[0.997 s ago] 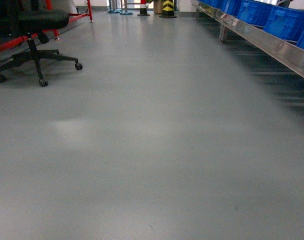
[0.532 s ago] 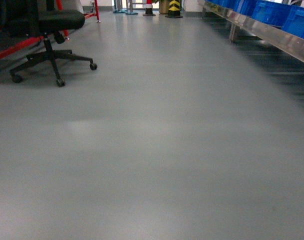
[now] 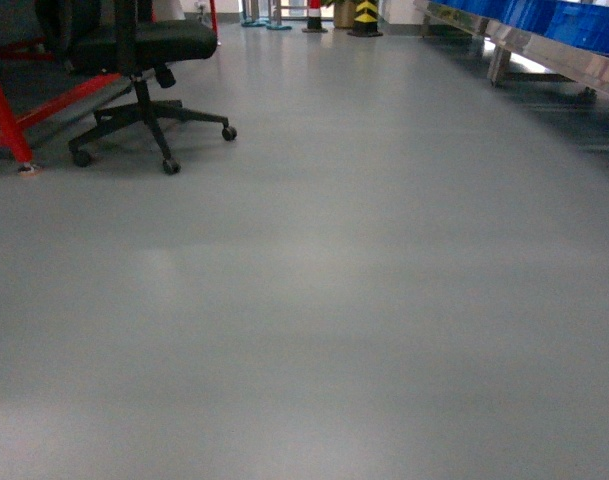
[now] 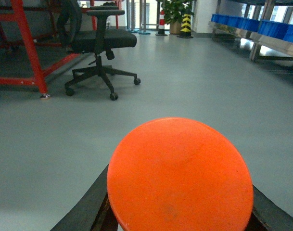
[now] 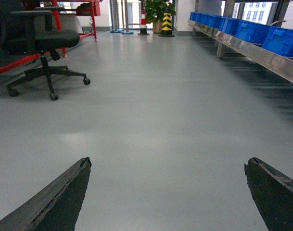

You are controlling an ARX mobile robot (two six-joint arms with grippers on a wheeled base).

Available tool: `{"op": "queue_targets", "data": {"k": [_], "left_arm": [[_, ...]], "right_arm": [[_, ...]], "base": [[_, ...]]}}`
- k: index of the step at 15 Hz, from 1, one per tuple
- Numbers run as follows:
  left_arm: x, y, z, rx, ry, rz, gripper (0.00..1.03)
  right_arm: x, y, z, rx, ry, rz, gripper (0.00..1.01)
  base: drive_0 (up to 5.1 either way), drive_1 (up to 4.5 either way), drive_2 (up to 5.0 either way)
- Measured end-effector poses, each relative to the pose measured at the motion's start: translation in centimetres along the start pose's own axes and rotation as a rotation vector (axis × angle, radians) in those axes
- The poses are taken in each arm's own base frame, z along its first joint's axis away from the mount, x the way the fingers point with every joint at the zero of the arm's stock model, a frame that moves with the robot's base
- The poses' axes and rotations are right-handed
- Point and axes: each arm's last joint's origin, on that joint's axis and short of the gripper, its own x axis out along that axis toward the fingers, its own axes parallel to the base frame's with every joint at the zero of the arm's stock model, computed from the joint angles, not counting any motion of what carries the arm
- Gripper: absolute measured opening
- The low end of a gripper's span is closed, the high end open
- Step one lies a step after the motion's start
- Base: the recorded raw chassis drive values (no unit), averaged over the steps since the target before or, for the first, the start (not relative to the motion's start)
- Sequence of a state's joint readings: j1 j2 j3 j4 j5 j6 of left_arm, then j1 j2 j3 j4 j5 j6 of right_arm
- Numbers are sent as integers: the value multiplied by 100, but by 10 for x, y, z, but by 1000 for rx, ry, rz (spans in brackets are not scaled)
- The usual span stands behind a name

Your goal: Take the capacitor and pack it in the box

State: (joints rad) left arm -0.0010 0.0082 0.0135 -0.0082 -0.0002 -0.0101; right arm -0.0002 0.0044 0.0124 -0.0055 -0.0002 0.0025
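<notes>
left pincer [image 4: 180,226] clenched on an orange disc [image 4: 180,175]; right pincer [image 5: 168,192] released, holding nothing.
grey floor [image 3: 364,300] lies bare and wide ahead of both pincers. far ahead right, blue bins [image 5: 252,30] line a steel rack, contents hidden; ahead left, a black office chair [image 4: 100,45] beside a red frame [image 4: 31,53]. the box shows in no view.

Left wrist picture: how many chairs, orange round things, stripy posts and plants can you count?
Black chair: 1
Orange round thing: 1
Stripy posts: 2
Potted plant: 1
Total: 5
</notes>
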Motion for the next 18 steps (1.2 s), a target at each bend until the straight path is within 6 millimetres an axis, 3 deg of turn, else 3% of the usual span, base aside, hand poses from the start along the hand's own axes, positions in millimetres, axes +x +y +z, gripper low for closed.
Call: {"op": "queue_targets", "data": {"k": [18], "left_arm": [[0, 0, 0, 0, -2, 0, 44]], "right_arm": [[0, 0, 0, 0, -1, 0, 98]], "base": [[-490, 246, 246]]}}
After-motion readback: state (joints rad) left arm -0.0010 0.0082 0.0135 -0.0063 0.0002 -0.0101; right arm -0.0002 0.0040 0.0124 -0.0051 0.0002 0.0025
